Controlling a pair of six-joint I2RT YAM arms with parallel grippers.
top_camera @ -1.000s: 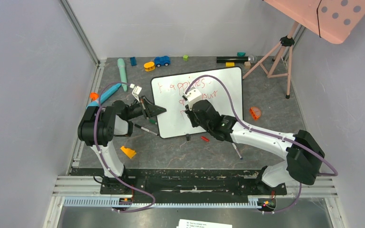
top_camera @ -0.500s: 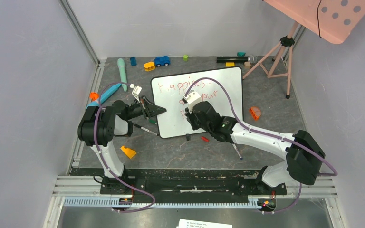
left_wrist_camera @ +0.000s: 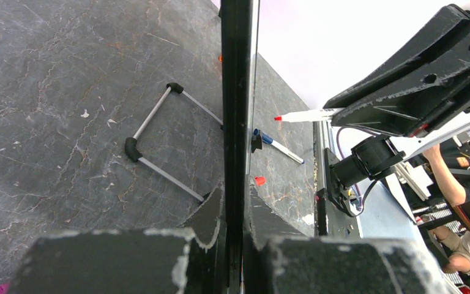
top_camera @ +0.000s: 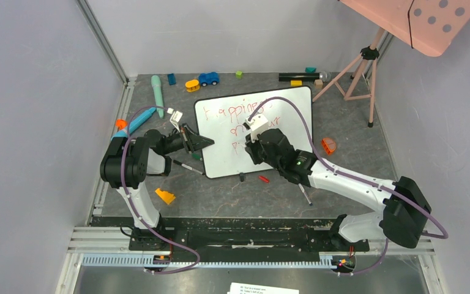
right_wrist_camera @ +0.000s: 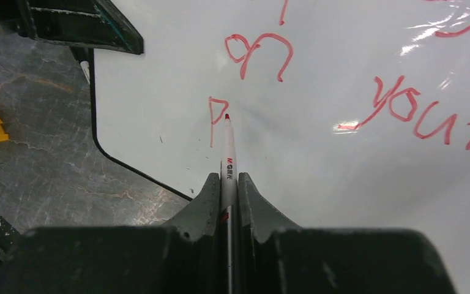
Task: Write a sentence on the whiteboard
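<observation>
The whiteboard [top_camera: 294, 138] is held up above the dark table, its black rim [left_wrist_camera: 238, 92] pinched at the left side by my left gripper [top_camera: 205, 142], which is shut on it [left_wrist_camera: 237, 190]. The sentence [top_camera: 238, 113] is in red: "happines" on top, "on your" [right_wrist_camera: 398, 110] below, and a lone "P" [right_wrist_camera: 215, 119] starting a third line. My right gripper [top_camera: 249, 144] is shut on a white red-tipped marker [right_wrist_camera: 228, 159], with its jaws tight on the barrel [right_wrist_camera: 228, 177]. The marker tip hovers just over the board just right of the "P".
A red cap [top_camera: 264, 179] and a black pen [top_camera: 188, 166] lie by the board's near edge. A yellow block [top_camera: 165, 196] sits near left and an orange piece [top_camera: 328, 146] to the right. Toys line the back, including a blue car [top_camera: 208, 78]. A tripod [top_camera: 358, 70] stands back right.
My right gripper has risen a little with the marker, still beside the "P" of the third line. The left arm and the board have stayed put.
</observation>
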